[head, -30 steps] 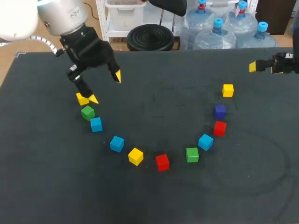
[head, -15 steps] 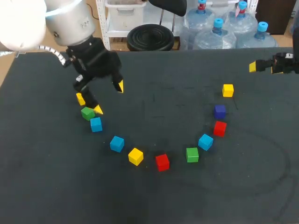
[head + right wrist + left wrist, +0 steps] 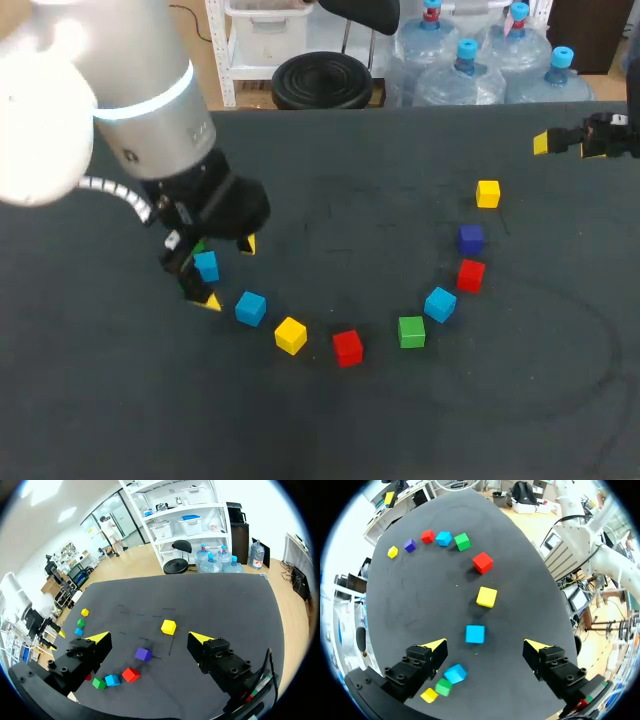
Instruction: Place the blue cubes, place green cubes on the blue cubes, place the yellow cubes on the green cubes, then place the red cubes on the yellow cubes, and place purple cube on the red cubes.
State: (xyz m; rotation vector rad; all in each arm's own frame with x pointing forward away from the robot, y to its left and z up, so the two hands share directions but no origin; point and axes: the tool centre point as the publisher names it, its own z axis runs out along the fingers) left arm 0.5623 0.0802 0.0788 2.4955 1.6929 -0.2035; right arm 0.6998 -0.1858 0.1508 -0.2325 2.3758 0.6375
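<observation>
Coloured cubes lie in an arc on the black table (image 3: 330, 420). My left gripper (image 3: 228, 272) hangs open over the arc's left end. In its wrist view one blue cube (image 3: 475, 634) lies between the fingertips of the left gripper (image 3: 486, 644). A second blue cube (image 3: 455, 673), a green cube (image 3: 443, 686) and a yellow cube (image 3: 429, 695) lie by one finger. Onward run a yellow cube (image 3: 290, 335), red cube (image 3: 347, 347), green cube (image 3: 411, 331), blue cube (image 3: 439, 303), red cube (image 3: 470, 274), purple cube (image 3: 471, 238) and yellow cube (image 3: 487, 193). My right gripper (image 3: 568, 146) stands open and empty at the far right.
The left arm's large grey body (image 3: 130, 110) covers the table's far left corner and hides the leftmost yellow cube in the head view. The cubes stand apart from one another, none stacked. Bare table lies inside the arc and along the front edge.
My left arm has moved toward the front of the table, from the leftmost yellow cube down to the blue cubes, fingers still open. The right arm and all cubes have stayed put.
</observation>
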